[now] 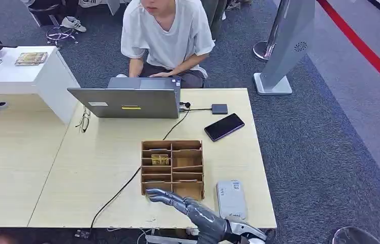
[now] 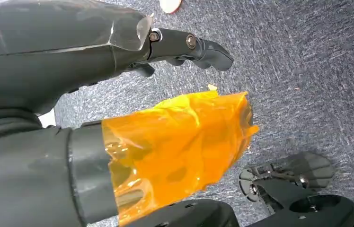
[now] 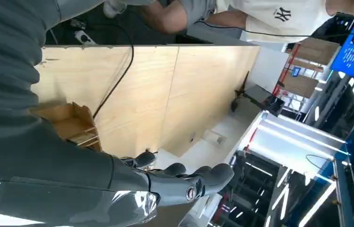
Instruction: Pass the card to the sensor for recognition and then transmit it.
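Head view: the right robot hand (image 1: 188, 206) reaches in from below, fingers stretched apart and holding nothing, its fingertips (image 1: 153, 192) at the near edge of the wooden card organizer (image 1: 172, 168) on the counter (image 1: 101, 168). One card (image 1: 159, 159) stands in a slot on the organizer's left column, well apart from the fingers. The grey card reader (image 1: 230, 198) lies just beside the organizer on its right; farther back are a phone (image 1: 224, 126), a laptop (image 1: 127, 101) and a person (image 1: 167, 35) seated behind it. The risk, as I judge it, is that the spread fingers catch the thin dividers or push the light organizer away instead of pinching the card, or snag the black cable (image 1: 122, 188) running past it. Left wrist view: the left robot hand (image 2: 184, 47) hangs over the carpet (image 2: 307, 71), fingers loosely curled around nothing, its thumb wrapped in orange film (image 2: 180, 146). Right wrist view: the right robot hand (image 3: 184, 182) shows slack, separated fingers with nothing between them, the organizer (image 3: 71, 124) close behind. The person's white shirt carries a "NY" logo (image 3: 282, 15); no other writing is legible.
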